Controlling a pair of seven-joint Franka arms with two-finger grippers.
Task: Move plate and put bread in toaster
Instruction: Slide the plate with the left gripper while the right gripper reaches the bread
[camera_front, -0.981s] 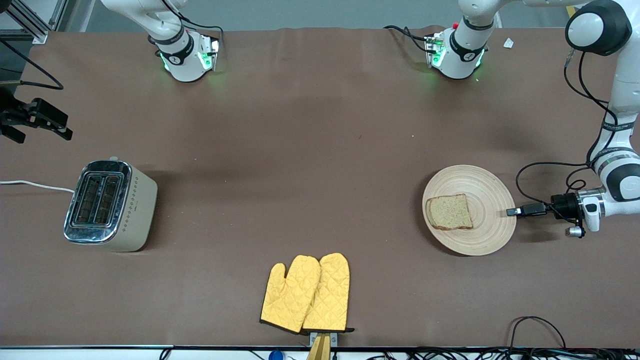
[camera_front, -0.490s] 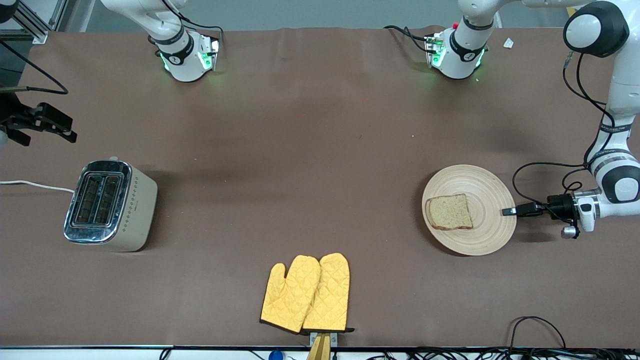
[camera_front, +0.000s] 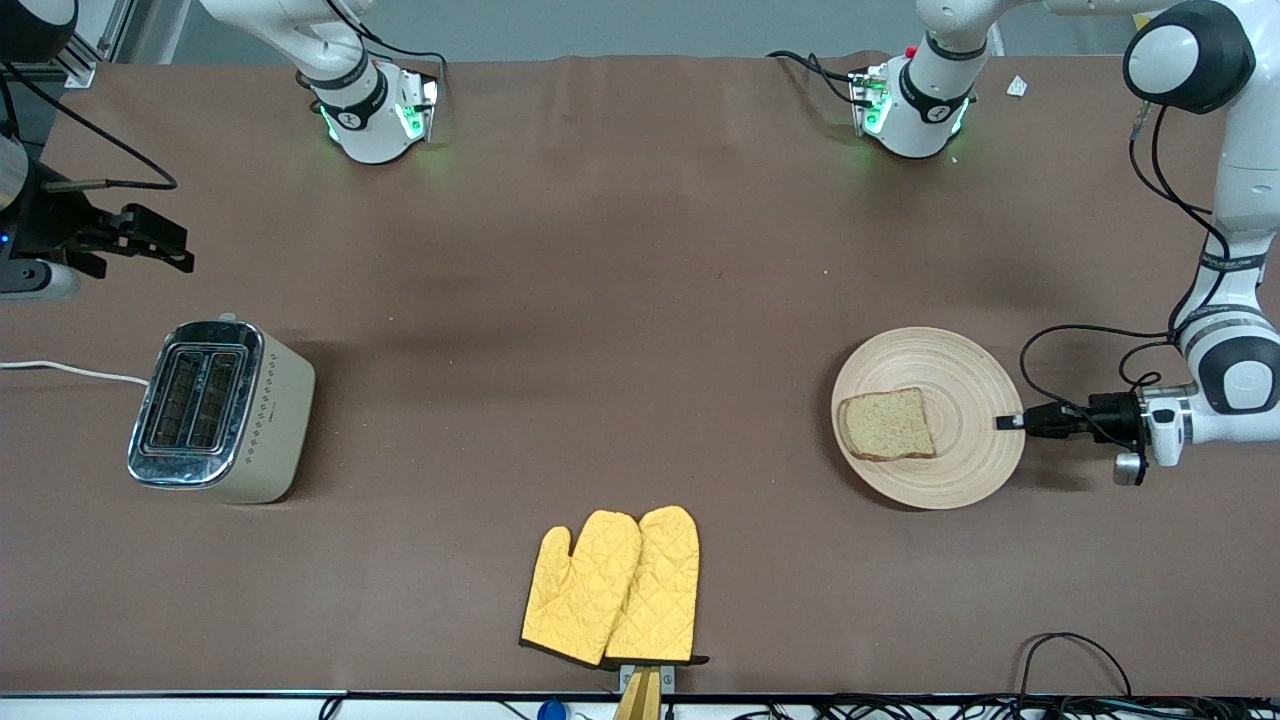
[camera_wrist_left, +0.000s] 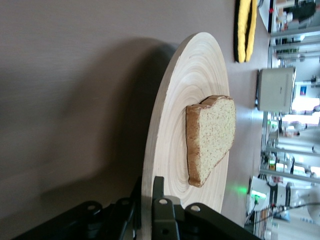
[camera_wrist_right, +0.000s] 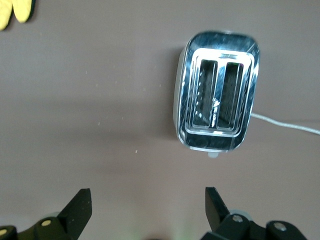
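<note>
Front view: no readable writing shows anywhere. The brown worktop (camera_front: 620, 300) carries the plate (camera_front: 960, 455) at about 3 o'clock, the bread (camera_front: 888, 424) lying on it. The left pincer (camera_front: 1008, 422) is clenched on the plate's rim. The toaster (camera_front: 215, 410) stands at 9 o'clock, a pair of yellow oven mitts (camera_front: 615, 588) at 6 o'clock. The right pincer (camera_front: 165, 250) hangs over the worktop at 10 o'clock.

Left wrist view: the fingers (camera_wrist_left: 162, 220) pinch the plate's edge (camera_wrist_left: 155, 150); the bread (camera_wrist_left: 212, 137) lies flat on the plate.

Right wrist view: the right pincer's fingers (camera_wrist_right: 77, 210) are spread wide; the toaster (camera_wrist_right: 216, 112) shows two empty slots.
</note>
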